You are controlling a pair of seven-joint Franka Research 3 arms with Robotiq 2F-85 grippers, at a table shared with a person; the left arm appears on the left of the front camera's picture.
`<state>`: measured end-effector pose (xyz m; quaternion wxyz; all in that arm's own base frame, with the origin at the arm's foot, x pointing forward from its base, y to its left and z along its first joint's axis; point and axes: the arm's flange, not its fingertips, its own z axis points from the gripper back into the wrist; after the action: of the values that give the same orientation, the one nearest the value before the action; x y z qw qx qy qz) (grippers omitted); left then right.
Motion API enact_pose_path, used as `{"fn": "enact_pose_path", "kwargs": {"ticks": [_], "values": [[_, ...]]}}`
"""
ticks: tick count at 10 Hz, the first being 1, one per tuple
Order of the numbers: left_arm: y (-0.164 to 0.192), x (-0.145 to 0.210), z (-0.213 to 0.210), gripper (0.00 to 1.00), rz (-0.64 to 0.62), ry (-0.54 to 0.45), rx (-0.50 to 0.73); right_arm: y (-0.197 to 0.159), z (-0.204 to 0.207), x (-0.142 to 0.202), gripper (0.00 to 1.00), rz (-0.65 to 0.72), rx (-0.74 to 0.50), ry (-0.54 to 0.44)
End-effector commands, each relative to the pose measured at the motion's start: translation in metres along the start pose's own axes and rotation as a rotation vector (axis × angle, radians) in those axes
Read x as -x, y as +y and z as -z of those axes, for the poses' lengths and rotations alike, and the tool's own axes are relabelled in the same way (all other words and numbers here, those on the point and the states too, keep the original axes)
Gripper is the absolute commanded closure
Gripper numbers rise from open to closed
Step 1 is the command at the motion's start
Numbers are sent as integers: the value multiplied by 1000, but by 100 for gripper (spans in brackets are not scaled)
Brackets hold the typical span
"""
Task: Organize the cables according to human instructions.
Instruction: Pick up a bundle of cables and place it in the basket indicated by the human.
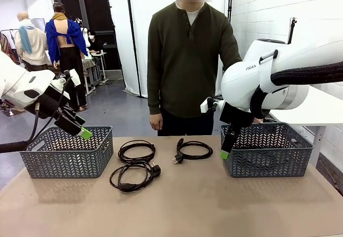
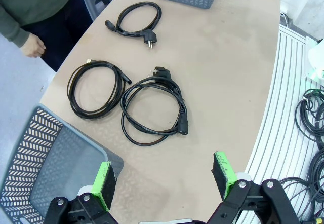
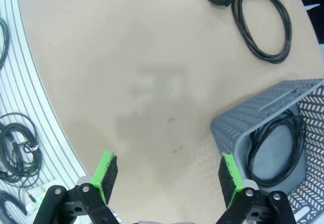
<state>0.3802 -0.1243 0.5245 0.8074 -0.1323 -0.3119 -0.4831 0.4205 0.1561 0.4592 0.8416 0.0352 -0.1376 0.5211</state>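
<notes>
Three coiled black cables lie on the table: one [image 1: 136, 151] at the back left, one with a chunky plug [image 1: 134, 175] in front of it, and one [image 1: 193, 150] toward the right. In the left wrist view they are the thin coil [image 2: 96, 88], the plug coil [image 2: 154, 110] and the far coil [image 2: 135, 21]. Another cable [image 3: 276, 145] lies inside the right basket [image 3: 243, 117]. My left gripper [image 1: 79, 124] [image 2: 164, 186] hangs open over the left basket's near corner. My right gripper [image 1: 225, 151] [image 3: 167, 176] is open beside the right basket, holding nothing.
Grey lattice baskets stand at the table's left [image 1: 67, 151] and right [image 1: 266, 150]. A person stands at the far edge, one hand [image 1: 156, 121] hanging by the side. More dark cords [image 2: 311, 115] lie off the table on a ribbed white surface.
</notes>
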Motion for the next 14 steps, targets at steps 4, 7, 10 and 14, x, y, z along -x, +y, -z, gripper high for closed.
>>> {"fn": "enact_pose_path", "kwargs": {"ticks": [4, 7, 10, 14], "values": [[2, 3, 1, 0, 5, -13, 16, 0, 0, 0, 0, 2, 4, 3], [2, 3, 1, 0, 5, -13, 16, 0, 0, 0, 0, 2, 4, 3], [2, 3, 1, 0, 5, -13, 16, -6, 6, -19, 0, 122, -38, 18], [2, 3, 1, 0, 5, -13, 16, -33, 23, -86, 0, 276, 12, 115]]}}
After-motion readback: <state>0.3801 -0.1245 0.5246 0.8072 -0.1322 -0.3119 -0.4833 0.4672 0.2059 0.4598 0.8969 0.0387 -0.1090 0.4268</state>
